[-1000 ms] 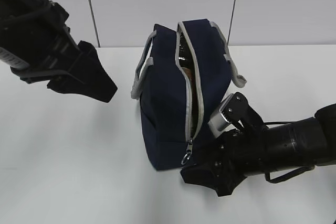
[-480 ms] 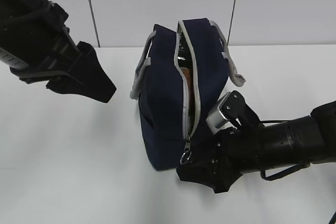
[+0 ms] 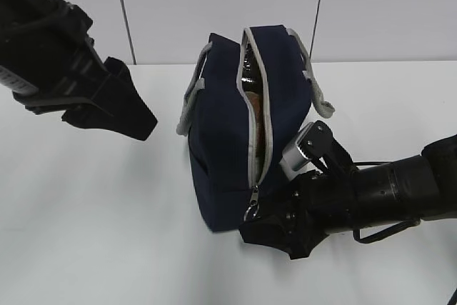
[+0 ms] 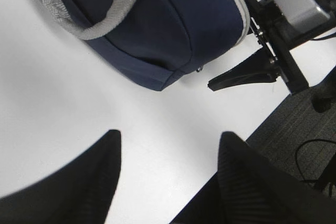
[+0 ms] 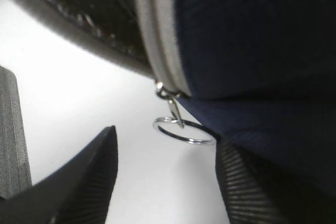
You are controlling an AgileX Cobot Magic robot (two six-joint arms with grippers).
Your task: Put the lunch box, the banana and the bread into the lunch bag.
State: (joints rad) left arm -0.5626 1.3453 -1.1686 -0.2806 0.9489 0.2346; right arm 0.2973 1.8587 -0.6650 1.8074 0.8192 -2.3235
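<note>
1. We see the lunch bag standing on the white table, near the middle of the exterior view, with its grey zipper open along most of the top
2. Through the open slit we see something dark and shiny at the far end and something brownish lower down, but we cannot tell which items these are
3. The zipper slider sits at the near end of the bag, and its ring pull hangs there, just above the table
4. Our right gripper is low on the table, close against the near right corner of the bag; its two fingers are spread apart and hold nothing
5. In the right wrist view the ring lies between the two fingers, a little ahead of them; the right finger looks pressed against the navy fabric, and we cannot tell if it touches the ring
6. Our left gripper hangs above the table on the left, well apart from the bag; its fingers are also wide apart and empty
7. One grey handle falls over the left side of the bag, and the other handle falls over the right side
</note>
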